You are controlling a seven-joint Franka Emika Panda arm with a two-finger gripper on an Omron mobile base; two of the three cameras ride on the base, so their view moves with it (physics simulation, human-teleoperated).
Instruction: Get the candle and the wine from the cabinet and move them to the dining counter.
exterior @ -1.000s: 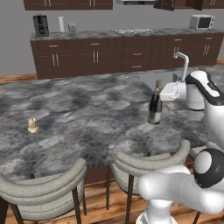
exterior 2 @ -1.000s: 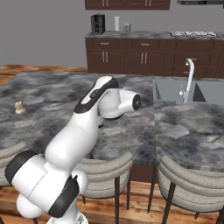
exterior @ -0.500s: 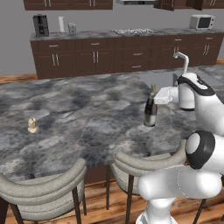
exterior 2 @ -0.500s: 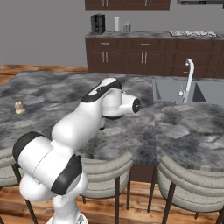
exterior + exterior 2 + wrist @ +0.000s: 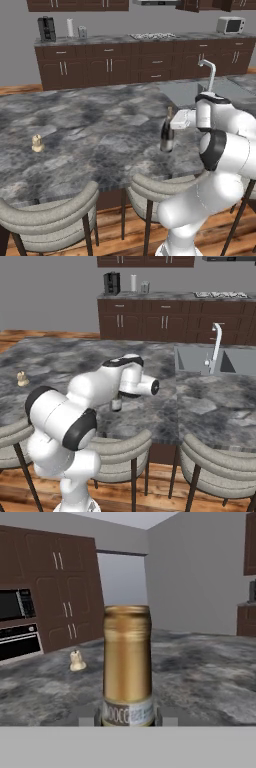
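The wine (image 5: 167,135) is a tall dark bottle with a gold foil neck, upright over the dining counter (image 5: 95,125) close to its near edge. My gripper (image 5: 171,120) is shut on the bottle's upper part. In the hand view the gold neck and label of the wine (image 5: 127,662) rise between my fingertips (image 5: 167,720). Under my arm, the base of the wine (image 5: 116,404) sits at or just above the stone. The candle (image 5: 36,143) (image 5: 21,378) (image 5: 76,661), small and cream, stands on the dining counter far to the left. I cannot tell which of the wall cabinets (image 5: 75,4) is the cabinet.
A sink with a curved faucet (image 5: 208,74) (image 5: 215,349) is set into the counter right of the bottle. Grey stools (image 5: 52,218) (image 5: 162,187) (image 5: 220,466) line the near edge. The far counter (image 5: 125,37) holds a coffee machine, stove and microwave.
The gripper has carried the wine down and left, toward the near edge of the dining counter. The candle has not moved.
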